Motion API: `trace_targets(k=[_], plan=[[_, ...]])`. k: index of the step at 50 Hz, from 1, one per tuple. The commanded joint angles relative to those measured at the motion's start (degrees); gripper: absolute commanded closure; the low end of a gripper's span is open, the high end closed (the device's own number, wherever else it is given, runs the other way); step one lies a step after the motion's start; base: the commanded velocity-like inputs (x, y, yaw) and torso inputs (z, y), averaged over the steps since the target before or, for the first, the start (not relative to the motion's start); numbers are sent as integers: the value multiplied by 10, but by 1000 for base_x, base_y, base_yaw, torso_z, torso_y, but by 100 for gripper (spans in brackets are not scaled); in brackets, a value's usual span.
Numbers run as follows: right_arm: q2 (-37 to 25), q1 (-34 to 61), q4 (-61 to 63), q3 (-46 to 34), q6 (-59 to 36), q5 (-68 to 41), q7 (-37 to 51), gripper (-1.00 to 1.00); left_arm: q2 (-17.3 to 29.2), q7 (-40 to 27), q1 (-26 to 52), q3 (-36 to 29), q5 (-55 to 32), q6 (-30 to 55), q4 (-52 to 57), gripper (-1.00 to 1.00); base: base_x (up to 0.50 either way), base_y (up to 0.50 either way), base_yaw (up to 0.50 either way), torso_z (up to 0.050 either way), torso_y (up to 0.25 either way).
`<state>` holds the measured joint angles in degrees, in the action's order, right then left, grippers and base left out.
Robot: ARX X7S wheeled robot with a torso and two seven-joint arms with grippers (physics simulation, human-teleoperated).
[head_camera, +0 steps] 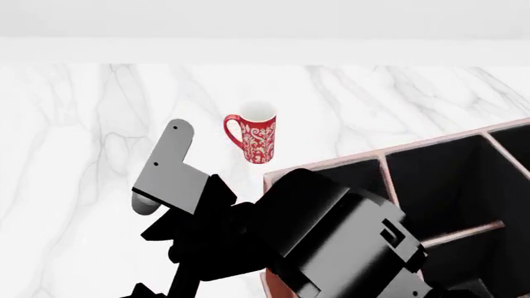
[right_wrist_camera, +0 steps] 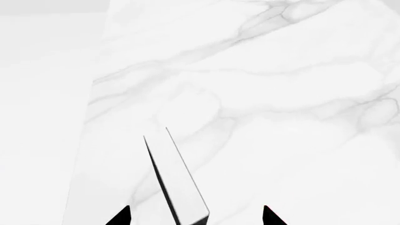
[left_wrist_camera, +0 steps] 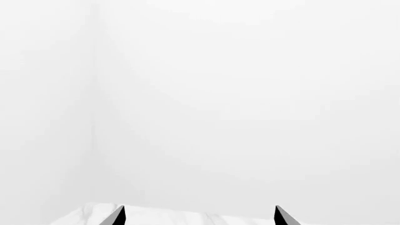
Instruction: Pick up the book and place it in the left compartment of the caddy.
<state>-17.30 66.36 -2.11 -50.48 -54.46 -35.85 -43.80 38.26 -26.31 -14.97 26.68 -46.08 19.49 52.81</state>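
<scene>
The right tool [right_wrist_camera: 196,215] is standing wide open, its two dark tips well apart, and it is gripping nothing. The book [right_wrist_camera: 181,187] is showing between these tips in the right wrist view as a thin slab seen from its narrow side, with a pale face and a dark cover line. It is running away from the camera toward 12 o'clock over the marble bench [right_wrist_camera: 281,93]. There is free space on both sides of the book, so I am judging that the jaws are straddling it in order to close on its two covers, and that the grasp is not yet made. The left tool [left_wrist_camera: 200,215] is also fully open and empty. It is pointing at the plain wall above the far bench edge, probably to leave room for the other arm. In the head view a big black arm [head_camera: 331,242] with a grey link [head_camera: 170,167] is covering the middle, and I cannot pick out the book among the black parts there. The mug [head_camera: 252,139] is standing upright at about 12 o'clock from this arm, apart from everything. The caddy [head_camera: 439,186] is lying at 3 to 4 o'clock in that view, and its left compartment [head_camera: 364,172] is mostly hidden behind the arm. The book has to go in narrow side first, which may be why it is being taken by its covers.
</scene>
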Motion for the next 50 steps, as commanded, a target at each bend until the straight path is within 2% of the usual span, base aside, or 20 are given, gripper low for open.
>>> trace_targets(k=[1, 20, 50], plan=[[11, -5, -9, -19, 12, 12, 1, -100, 2, -1, -5, 6, -7, -3, 2, -100, 0, 0, 0, 0, 0], [47, -22, -70, -36, 67, 43, 17, -100, 5, -2, -10, 13, -13, -9, 2, -100, 0, 0, 0, 0, 0], [55, -48, -80, -61, 92, 50, 17, -100, 11, -5, -23, 25, -24, -17, 11, -100, 0, 0, 0, 0, 0]])
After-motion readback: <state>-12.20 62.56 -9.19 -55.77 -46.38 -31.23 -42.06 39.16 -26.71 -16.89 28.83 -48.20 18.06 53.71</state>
